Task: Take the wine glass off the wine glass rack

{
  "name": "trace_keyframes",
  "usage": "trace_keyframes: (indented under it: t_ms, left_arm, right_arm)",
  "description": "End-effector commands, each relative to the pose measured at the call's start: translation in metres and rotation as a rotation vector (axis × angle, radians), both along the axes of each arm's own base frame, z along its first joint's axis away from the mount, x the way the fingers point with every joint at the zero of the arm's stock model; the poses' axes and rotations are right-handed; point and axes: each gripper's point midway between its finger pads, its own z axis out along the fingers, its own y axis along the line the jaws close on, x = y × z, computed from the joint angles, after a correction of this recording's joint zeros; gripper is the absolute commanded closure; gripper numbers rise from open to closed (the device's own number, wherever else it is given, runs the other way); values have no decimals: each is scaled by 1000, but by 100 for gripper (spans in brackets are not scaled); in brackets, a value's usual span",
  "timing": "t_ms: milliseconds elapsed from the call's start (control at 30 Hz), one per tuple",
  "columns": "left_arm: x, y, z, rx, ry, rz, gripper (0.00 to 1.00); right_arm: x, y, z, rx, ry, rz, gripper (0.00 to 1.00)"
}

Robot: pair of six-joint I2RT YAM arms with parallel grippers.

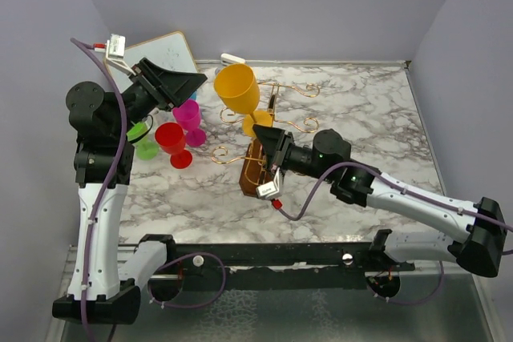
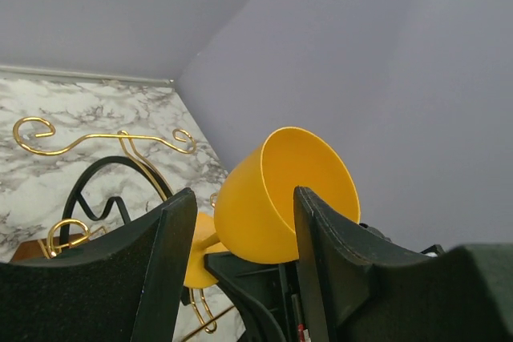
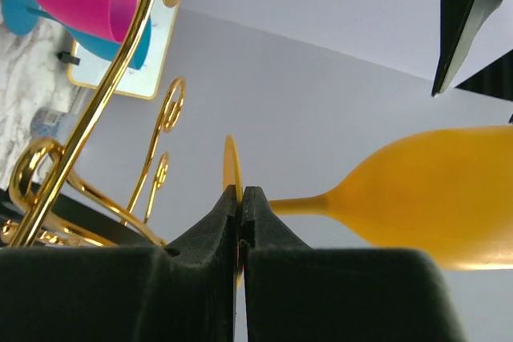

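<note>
My left jaws are about half open and grip nothing; they hang above the surface (image 1: 361,118), pointing right. Just below them stand a green goblet (image 1: 147,150), a red goblet (image 1: 170,137) and a pink goblet (image 1: 189,114), close together. A whiteboard (image 1: 164,50) sits beyond them toward the back wall.

Just right of these jaws, and seen through their gap, is the wine glass (image 2: 272,198). It is yellow, and its bowl (image 1: 236,88) is tipped so that the mouth faces up and toward the left jaws. I cannot tell whether the bowl touches them.

The rack (image 1: 292,110) spreads its curled gold wire arms behind and to the right of the glass. Its dark wooden base (image 1: 255,167) lies right under my right jaws.

My right jaws are pressed together on the glass's thin round foot (image 3: 231,162), pinching it by the rim. From there the stem (image 3: 296,204) runs up and to the left of the jaws into the bowl, so the glass leans in my grip. One gold curl (image 3: 160,174) of the rack stands just left of the foot. I cannot tell whether the wire touches it.
</note>
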Motion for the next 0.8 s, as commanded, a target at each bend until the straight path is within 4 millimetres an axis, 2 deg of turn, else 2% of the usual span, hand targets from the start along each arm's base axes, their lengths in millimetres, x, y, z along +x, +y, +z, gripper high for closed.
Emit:
trace_keyframes:
  t_ms: [0, 233, 767]
  left_arm:
    - [-14, -9, -5, 4, 7, -58, 45]
    - [-19, -9, -16, 38, 51, -34, 45]
    - [-20, -13, -64, 165, 183, -52, 48]
  right_arm:
    - [1, 5, 9, -16, -163, -53, 99]
    - [-4, 12, 1, -50, -220, -45, 99]
    - [-7, 21, 1, -59, -258, -50, 99]
